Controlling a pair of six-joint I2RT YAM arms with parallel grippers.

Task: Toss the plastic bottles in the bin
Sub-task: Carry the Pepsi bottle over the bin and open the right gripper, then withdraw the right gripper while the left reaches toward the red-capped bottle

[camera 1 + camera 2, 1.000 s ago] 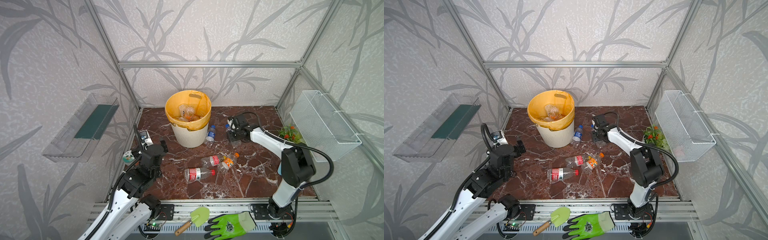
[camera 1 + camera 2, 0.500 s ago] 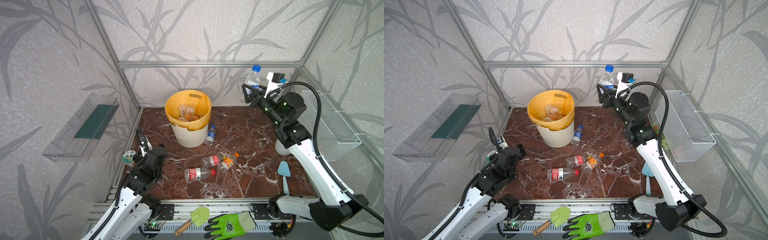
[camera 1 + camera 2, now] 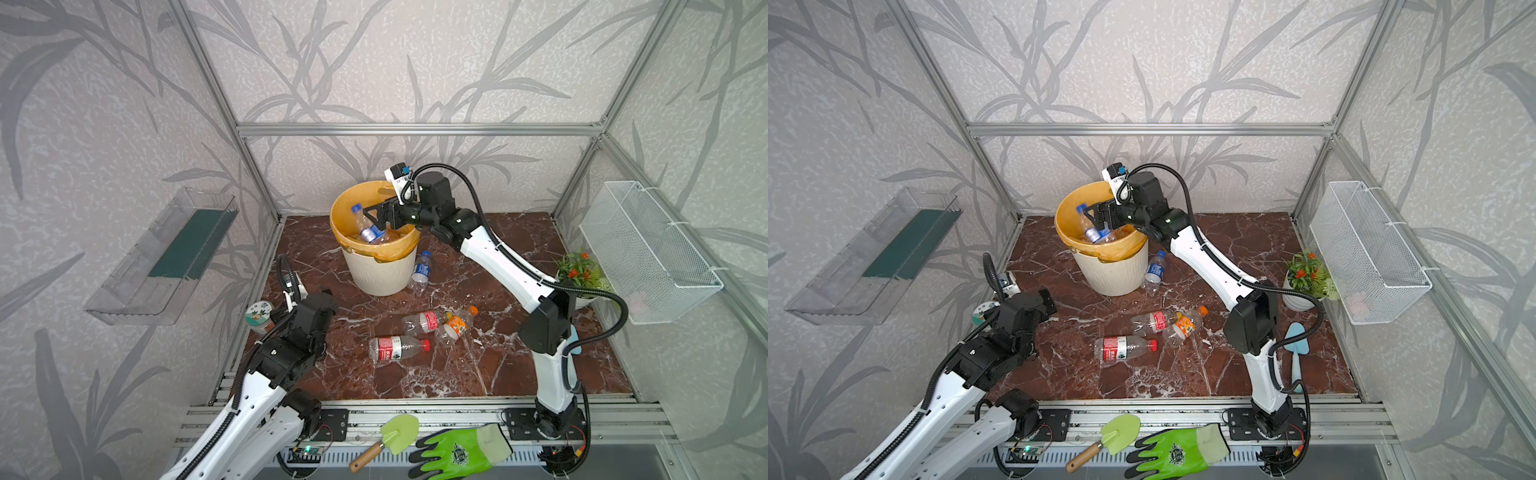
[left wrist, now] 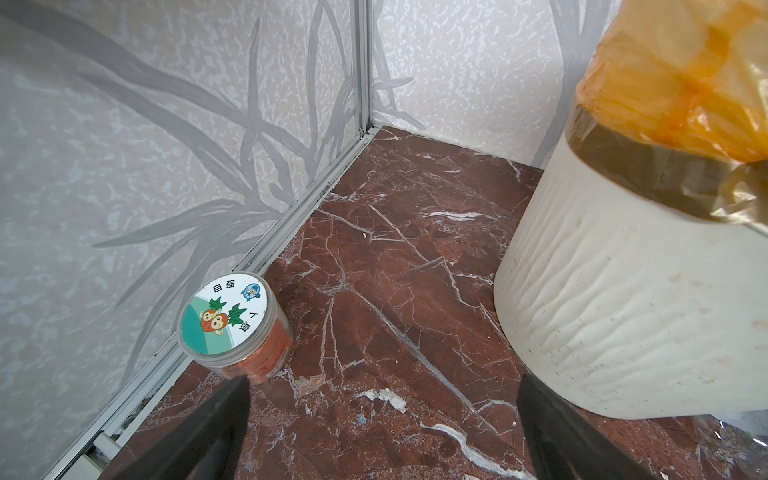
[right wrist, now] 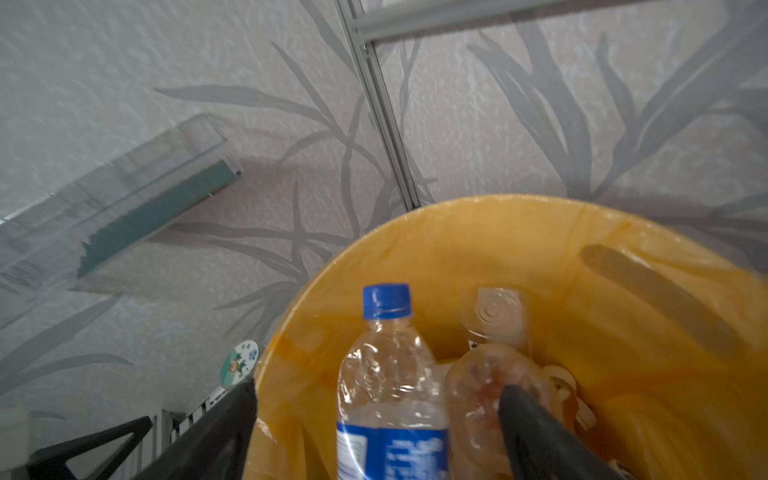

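The right gripper point(image 3: 374, 219) hangs over the mouth of the bin point(image 3: 380, 274), its jaws spread wide on either side of a blue-capped bottle point(image 5: 390, 395) that leans inside among other clear bottles point(image 5: 494, 316), with a gap visible at each jaw. The left gripper point(image 4: 382, 380) sits low over the marble floor point(image 3: 457, 374) between the bin and a lidded jar point(image 4: 232, 322), jaws likewise wide and empty. Four bottles lie on the floor: a blue-label bottle point(image 3: 420, 270) just beside the bin, a red-label bottle point(image 3: 395, 348) alone, and a second red-label bottle point(image 3: 424, 322) touching an orange-label bottle point(image 3: 455, 326).
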